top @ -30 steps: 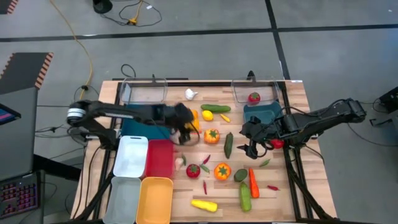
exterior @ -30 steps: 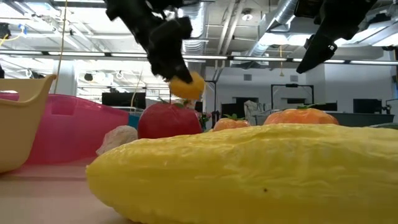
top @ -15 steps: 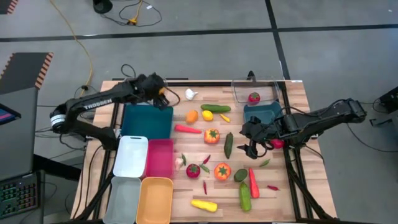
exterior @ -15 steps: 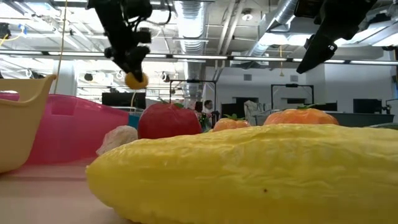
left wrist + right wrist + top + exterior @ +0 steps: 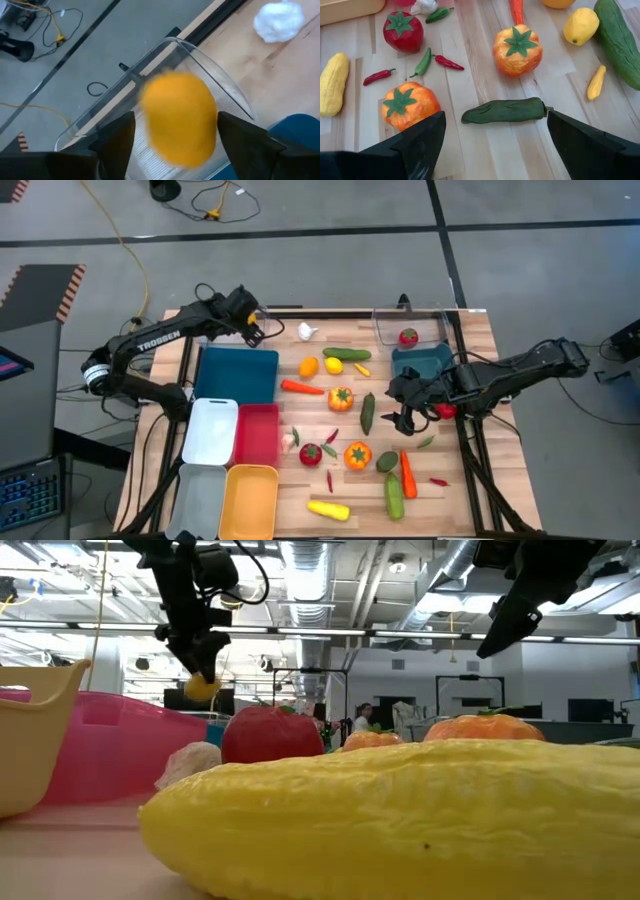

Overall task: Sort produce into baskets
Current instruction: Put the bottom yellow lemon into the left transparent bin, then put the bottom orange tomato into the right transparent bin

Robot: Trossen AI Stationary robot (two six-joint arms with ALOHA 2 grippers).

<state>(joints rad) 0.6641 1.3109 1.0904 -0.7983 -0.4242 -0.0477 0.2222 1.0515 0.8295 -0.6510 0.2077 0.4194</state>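
Left gripper (image 5: 170,145): over the far-left corner of the table, fingers opening to let go of a round orange-yellow fruit (image 5: 179,117), probably an orange or lemon; the fruit looked blurred in the left wrist view, so whether it was fully clamped or slipping loose I couldn't be sure.
Fruit vs. target: the clear basket (image 5: 210,75) sat directly beneath the gripper, rim just past the fingertips; a drop straight down was already under way.
Same fruit, low view: showed as a small yellow ball (image 5: 201,688) under the left gripper, well above the tabletop.
Clear basket material: thin see-through plastic, rounded corner, ribbed floor, looked empty under the fruit.
Fruit texture: smooth, matte, no long axis, would roll if it landed off centre.
Beside gripper: white garlic (image 5: 279,21) on bare wood, just outside the basket's wall.
Right gripper (image 5: 492,145): hovered over the scattered produce, fingers spread wide, nothing between them.
Ahead of right gripper: dark green chilli pepper (image 5: 504,111), long axis lying across the gap between the fingers, so closest pick for this arm.
Farther out: two orange peppers (image 5: 518,49) (image 5: 410,104), glossy and lumpy, a red tomato (image 5: 403,31), small red chillies (image 5: 447,62).
Nearer arm for remaining pile: right, judging from overhead (image 5: 405,402).
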